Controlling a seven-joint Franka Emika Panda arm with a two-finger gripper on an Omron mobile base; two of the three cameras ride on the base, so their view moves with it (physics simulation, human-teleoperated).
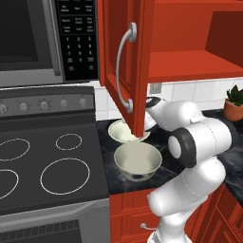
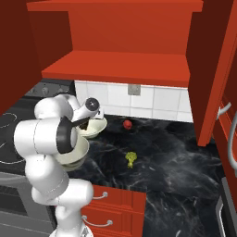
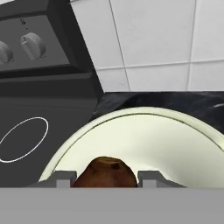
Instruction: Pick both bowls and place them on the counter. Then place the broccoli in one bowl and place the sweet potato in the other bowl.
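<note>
Black marble worktop (image 2: 185, 157) over red cabinets, stovetop at its left edge. Deeper bowl (image 1: 137, 162) sits at the front-left corner; shallower bowl (image 1: 124, 131) just behind it, toward the tiled wall. Broccoli (image 2: 131, 159) lies mid-worktop, apart from both bowls. Small red item (image 2: 127, 124) near the back edge. Potted plant (image 1: 235, 102) at the far right, back.

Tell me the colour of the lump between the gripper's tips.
Brown-orange; the sweet potato shows best in the hand view.

Red cabinets (image 2: 125, 69) (door (image 1: 124, 61) open), white tiled wall (image 3: 162, 39), stove (image 1: 47, 161).
</note>
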